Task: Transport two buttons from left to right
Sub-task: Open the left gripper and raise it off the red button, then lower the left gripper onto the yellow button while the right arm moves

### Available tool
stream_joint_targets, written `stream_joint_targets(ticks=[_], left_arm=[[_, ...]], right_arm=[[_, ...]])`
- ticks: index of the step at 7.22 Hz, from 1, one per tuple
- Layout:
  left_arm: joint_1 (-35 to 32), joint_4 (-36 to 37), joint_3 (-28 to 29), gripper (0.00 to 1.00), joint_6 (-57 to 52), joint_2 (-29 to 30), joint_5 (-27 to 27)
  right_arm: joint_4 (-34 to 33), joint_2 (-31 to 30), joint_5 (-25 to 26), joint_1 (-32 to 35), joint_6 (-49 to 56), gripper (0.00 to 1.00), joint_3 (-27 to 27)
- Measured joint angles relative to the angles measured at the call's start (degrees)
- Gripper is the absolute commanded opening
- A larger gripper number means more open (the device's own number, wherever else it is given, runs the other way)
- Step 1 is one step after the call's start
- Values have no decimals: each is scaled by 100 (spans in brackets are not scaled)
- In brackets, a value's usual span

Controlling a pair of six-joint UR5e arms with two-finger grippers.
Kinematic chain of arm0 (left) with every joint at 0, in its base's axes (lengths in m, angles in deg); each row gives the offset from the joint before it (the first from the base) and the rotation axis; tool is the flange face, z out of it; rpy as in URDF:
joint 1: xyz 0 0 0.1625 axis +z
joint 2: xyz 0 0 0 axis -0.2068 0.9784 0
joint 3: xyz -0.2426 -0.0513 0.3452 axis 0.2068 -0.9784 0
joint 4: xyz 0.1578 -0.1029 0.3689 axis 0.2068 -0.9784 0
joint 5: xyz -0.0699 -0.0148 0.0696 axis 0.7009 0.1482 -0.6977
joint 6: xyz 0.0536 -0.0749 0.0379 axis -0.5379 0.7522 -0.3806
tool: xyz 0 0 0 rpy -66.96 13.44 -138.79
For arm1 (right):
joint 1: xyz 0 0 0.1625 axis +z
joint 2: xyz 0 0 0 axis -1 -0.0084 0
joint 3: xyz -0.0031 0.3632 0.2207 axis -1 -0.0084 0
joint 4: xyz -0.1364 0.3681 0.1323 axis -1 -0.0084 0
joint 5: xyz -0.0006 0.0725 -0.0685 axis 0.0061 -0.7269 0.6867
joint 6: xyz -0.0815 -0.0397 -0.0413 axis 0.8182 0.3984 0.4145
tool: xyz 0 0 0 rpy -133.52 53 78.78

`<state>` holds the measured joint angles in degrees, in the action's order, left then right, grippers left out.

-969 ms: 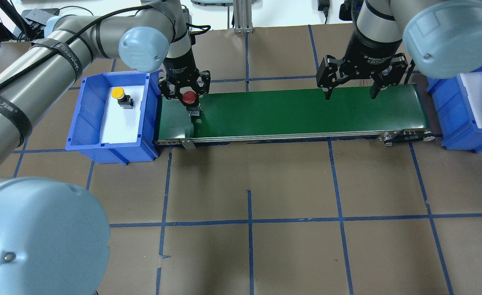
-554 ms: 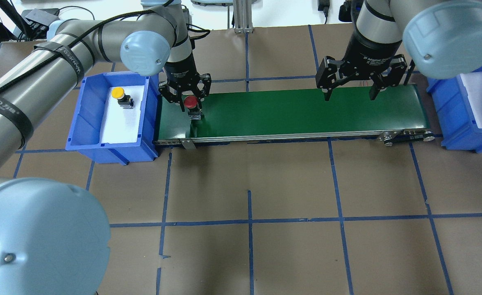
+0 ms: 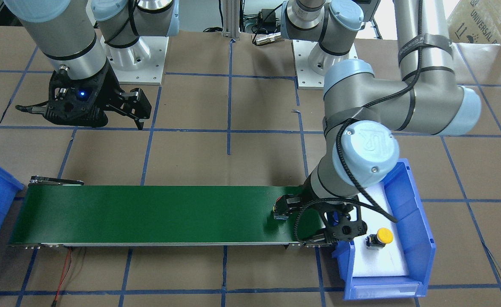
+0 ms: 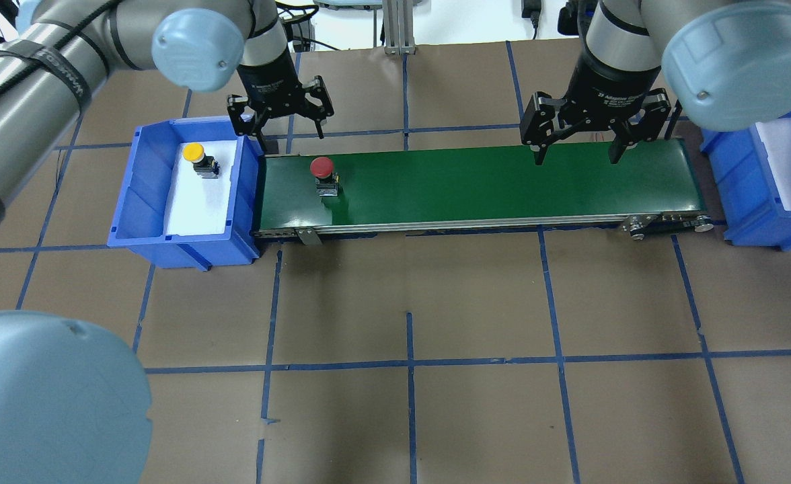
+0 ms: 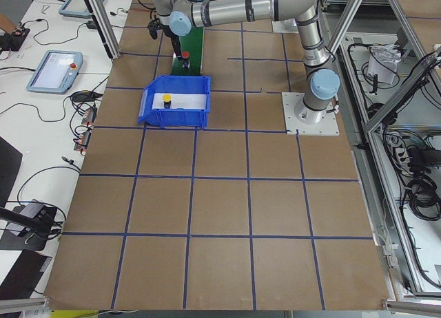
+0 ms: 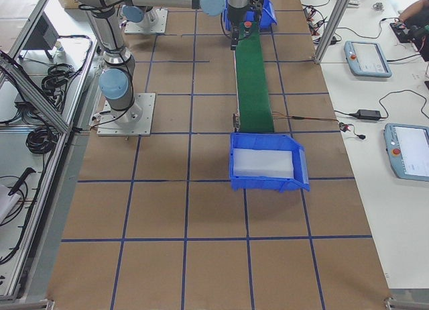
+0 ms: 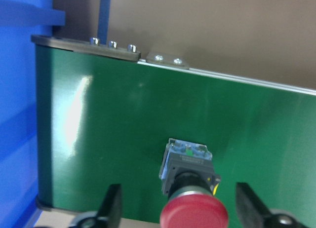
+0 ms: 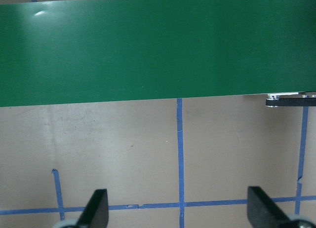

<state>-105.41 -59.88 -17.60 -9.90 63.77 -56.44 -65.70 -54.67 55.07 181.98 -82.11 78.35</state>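
The red button [image 4: 322, 169] stands upright on the left end of the green conveyor belt [image 4: 490, 181], free of any grip. It also shows in the left wrist view [image 7: 193, 214], between and below the fingers [image 7: 112, 206]. My left gripper [image 4: 290, 136] is open and empty, raised behind the belt's far edge, up and left of the red button. The yellow button [image 4: 194, 153] sits on the white pad in the left blue bin [image 4: 143, 202]. My right gripper [image 4: 578, 160] is open and empty above the belt's right end.
A second blue bin [image 4: 748, 218] with a white pad stands just past the belt's right end. The belt's metal frame and rollers [image 4: 668, 223] run along its near edge. Brown table with blue tape lines [image 4: 409, 363] lies in front.
My left gripper has let go of the red button and drawn up and back to the left, away from the belt. The button stays standing on the belt. The right arm has not moved.
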Motion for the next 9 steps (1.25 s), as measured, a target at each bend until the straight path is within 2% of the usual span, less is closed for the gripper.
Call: stream_joint_targets(ticks=[4, 6, 9], left_arm=[[1511, 212, -1, 96, -2268, 82, 45], [1712, 623, -336, 99, -2878, 168, 51], [1658, 1524, -738, 95, -2984, 479, 96]], right_arm=[[-103, 23, -31, 4, 130, 100, -8], [-306, 120, -44, -24, 644, 100, 1], [-369, 268, -41, -125, 1244, 100, -4]])
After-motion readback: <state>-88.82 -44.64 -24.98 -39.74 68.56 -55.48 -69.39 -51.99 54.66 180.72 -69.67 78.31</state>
